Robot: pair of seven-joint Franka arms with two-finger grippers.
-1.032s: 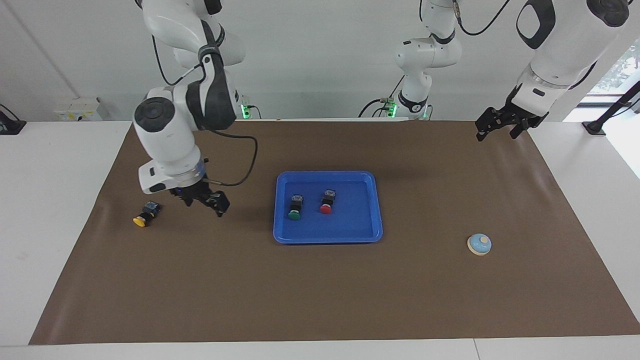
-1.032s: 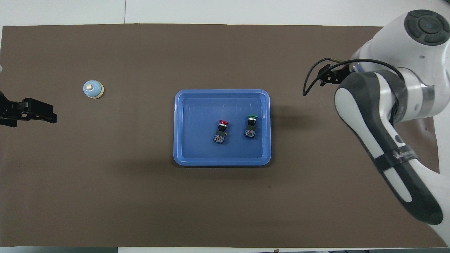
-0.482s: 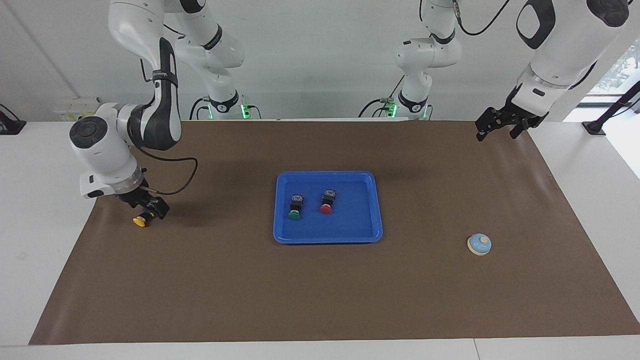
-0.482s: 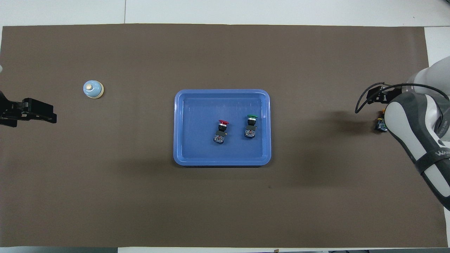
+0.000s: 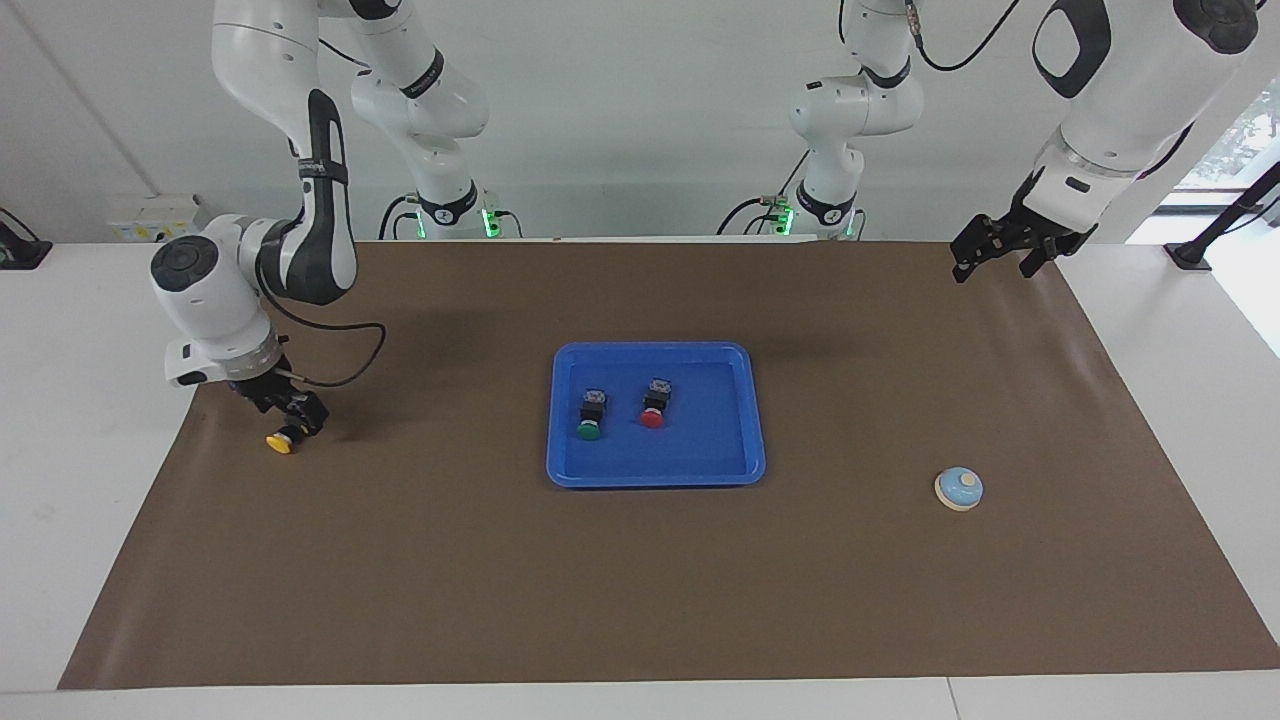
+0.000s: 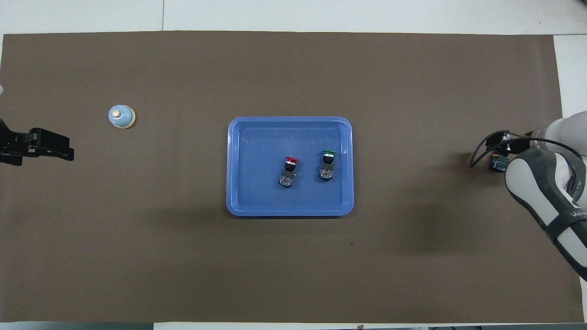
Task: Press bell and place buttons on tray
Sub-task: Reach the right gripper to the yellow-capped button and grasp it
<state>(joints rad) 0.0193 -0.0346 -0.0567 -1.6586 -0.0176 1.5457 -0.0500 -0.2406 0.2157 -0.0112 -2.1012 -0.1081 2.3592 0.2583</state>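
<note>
While the left gripper (image 5: 1003, 250) waits open and empty about halfway along the mat's (image 5: 640, 580) edge at its own end, the right gripper (image 5: 287, 412) sits at the yellow button (image 5: 279, 441) by the mat's edge at the right arm's end; its grip cannot be told. Red button (image 5: 652, 406) and green button (image 5: 590, 416) lie in the tray (image 5: 655, 475); the bell (image 5: 959, 489) stands toward the left arm's end.
</note>
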